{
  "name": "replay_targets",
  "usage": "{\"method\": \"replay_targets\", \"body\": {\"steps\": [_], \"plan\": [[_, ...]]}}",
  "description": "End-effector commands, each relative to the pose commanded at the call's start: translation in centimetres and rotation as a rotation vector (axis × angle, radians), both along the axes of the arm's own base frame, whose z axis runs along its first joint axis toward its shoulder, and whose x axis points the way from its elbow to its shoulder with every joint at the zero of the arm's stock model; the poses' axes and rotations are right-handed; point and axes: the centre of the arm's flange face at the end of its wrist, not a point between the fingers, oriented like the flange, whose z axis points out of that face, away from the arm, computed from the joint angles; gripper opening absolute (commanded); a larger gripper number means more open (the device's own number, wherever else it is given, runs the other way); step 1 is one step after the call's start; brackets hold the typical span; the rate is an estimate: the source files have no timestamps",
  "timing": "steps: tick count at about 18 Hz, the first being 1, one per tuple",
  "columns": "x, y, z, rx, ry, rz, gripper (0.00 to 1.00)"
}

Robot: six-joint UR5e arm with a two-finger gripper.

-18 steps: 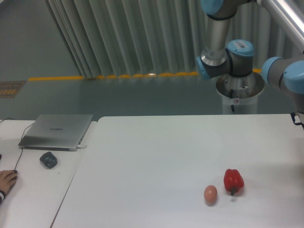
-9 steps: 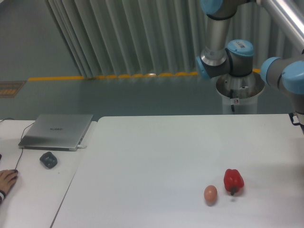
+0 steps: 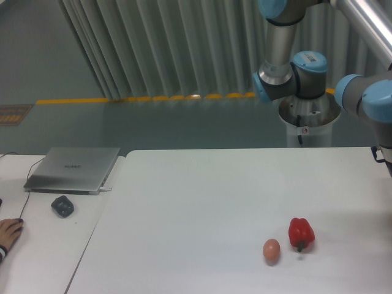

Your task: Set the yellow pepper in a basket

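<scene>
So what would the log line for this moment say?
end effector: out of frame | yellow pepper: not visible | basket: not visible | table: red pepper, egg beside it

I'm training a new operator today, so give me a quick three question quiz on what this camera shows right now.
1. True or false: the yellow pepper lies on the table.
2. Which sits nearer the red pepper: A) the egg, B) the laptop, C) the mouse?
3. Fill in: the laptop's lid is ____.

Key: 1. False; no yellow pepper or basket is in view. 2. A; the egg lies just left of it, apart. 3. Closed.
</scene>
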Motion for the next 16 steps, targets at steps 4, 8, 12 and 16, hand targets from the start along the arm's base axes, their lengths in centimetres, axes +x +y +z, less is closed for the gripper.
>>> {"method": "replay_targets", "body": {"steps": [4, 8, 12, 16], "plan": [[0.14, 0.06, -0.18, -0.001, -0.006, -0.004, 1.0], [0.48, -0.18, -0.61, -0.005, -0.014, -0.004, 1.0], [0.48, -0.18, -0.61, -0.005, -0.014, -0.004, 1.0], [0.48, -0.18, -0.61, -0.005, -0.014, -0.004, 1.0]]}}
